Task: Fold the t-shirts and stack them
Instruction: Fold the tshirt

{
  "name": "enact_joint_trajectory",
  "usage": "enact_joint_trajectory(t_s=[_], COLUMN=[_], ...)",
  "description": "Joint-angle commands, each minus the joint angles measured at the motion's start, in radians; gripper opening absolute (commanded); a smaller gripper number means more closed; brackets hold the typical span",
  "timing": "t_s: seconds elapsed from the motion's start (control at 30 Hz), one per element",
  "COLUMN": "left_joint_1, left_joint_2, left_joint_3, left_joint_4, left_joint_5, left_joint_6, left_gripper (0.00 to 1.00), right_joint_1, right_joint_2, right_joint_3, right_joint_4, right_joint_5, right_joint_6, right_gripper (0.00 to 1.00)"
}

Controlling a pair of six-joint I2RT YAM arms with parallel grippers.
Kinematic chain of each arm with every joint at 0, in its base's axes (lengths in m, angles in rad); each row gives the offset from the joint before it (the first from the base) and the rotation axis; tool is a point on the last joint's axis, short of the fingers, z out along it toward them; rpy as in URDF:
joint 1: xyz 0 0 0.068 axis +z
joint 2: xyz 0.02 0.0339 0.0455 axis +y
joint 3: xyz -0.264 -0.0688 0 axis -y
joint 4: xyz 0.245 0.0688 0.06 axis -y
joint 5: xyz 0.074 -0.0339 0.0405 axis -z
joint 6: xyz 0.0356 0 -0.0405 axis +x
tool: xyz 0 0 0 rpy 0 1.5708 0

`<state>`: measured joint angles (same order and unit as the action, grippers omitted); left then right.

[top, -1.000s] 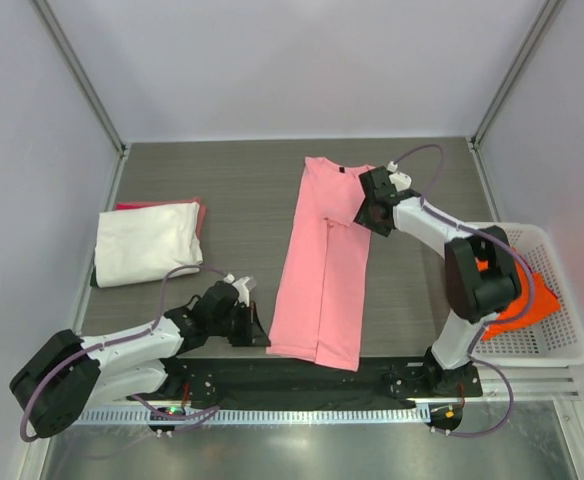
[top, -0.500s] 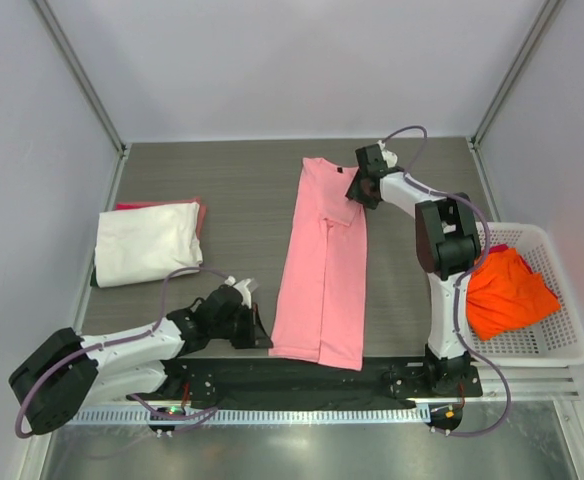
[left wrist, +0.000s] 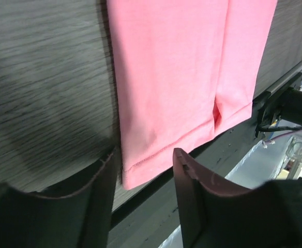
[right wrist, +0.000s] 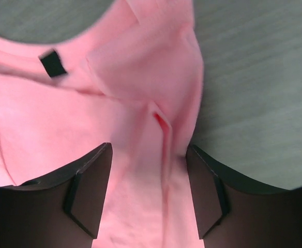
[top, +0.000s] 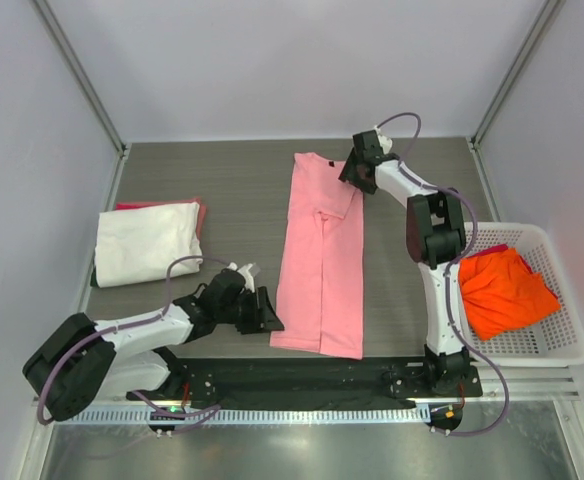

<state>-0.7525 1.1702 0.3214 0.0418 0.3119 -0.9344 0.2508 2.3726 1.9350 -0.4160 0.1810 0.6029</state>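
At the table's [top: 222, 170] centre lay the pink t-shirt [top: 322, 260], folded into a long strip. My left gripper [top: 262, 310] stood spread over its 6 o'clock hem corner. My right gripper [top: 355, 172] straddled the 12 o'clock shoulder, jaws apart, presumably both placed for an endwise fold.

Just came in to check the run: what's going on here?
Both arms are at the pink t-shirt, folded into a long strip mid-table: left gripper open at its near hem corner, right gripper open over the collar end. A folded white t-shirt lies on a red t-shirt at left; an orange t-shirt sits in the basket.
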Motion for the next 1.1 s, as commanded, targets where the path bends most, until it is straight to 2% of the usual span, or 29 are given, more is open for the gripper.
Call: enact_joint_trajectory(t_s=[0.0, 0.1, 0.13, 0.27, 0.3, 0.33, 0.43, 0.53, 0.73, 0.87, 1.07], left_joint_1=[0.004, 0.001, -0.001, -0.025, -0.027, -0.027, -0.034, -0.034, -0.038, -0.039, -0.039], left_joint_2=[-0.059, -0.118, -0.128, -0.142, -0.133, -0.13, -0.124, -0.122, -0.107, -0.098, -0.096], left_joint_3=[-0.019, -0.044, -0.048, -0.062, -0.064, -0.064, -0.064, -0.065, -0.068, -0.073, -0.074], left_joint_4=[-0.019, -0.037, -0.039, -0.039, -0.039, -0.039, -0.034, -0.033, -0.026, -0.017, -0.011], left_joint_5=[-0.019, -0.019, -0.019, -0.039, -0.04, -0.039, -0.045, -0.046, -0.036, -0.03, -0.02], left_joint_6=[0.008, -0.007, -0.01, -0.021, -0.021, -0.023, -0.021, -0.02, -0.015, -0.014, -0.018], left_gripper=[0.51, 0.56, 0.57, 0.59, 0.59, 0.59, 0.59, 0.58, 0.46, 0.4, 0.38], right_joint_1=[-0.004, 0.001, 0.01, 0.047, 0.065, 0.085, 0.218, 0.346, 0.563, 0.676, 0.809], right_joint_2=[-0.162, -0.367, -0.433, -0.758, -0.807, -0.855, -1.041, -1.206, -1.478, -1.514, -1.452], right_joint_3=[-0.161, -0.431, -0.584, -0.913, -0.971, -1.073, -1.233, -1.344, -1.462, -1.487, -1.487], right_joint_4=[-0.101, -0.038, -0.017, 0.042, 0.051, 0.048, -0.004, -0.088, -0.233, -0.285, -0.276], right_joint_5=[0.0, -0.021, -0.025, -0.053, -0.063, -0.052, -0.011, 0.003, -0.006, -0.026, -0.015], right_joint_6=[-0.032, -0.017, -0.012, 0.044, 0.054, 0.066, 0.13, 0.239, 0.455, 0.538, 0.609], right_gripper=[0.66, 0.66, 0.66, 0.63, 0.59, 0.58, 0.56, 0.54, 0.45, 0.44, 0.43])
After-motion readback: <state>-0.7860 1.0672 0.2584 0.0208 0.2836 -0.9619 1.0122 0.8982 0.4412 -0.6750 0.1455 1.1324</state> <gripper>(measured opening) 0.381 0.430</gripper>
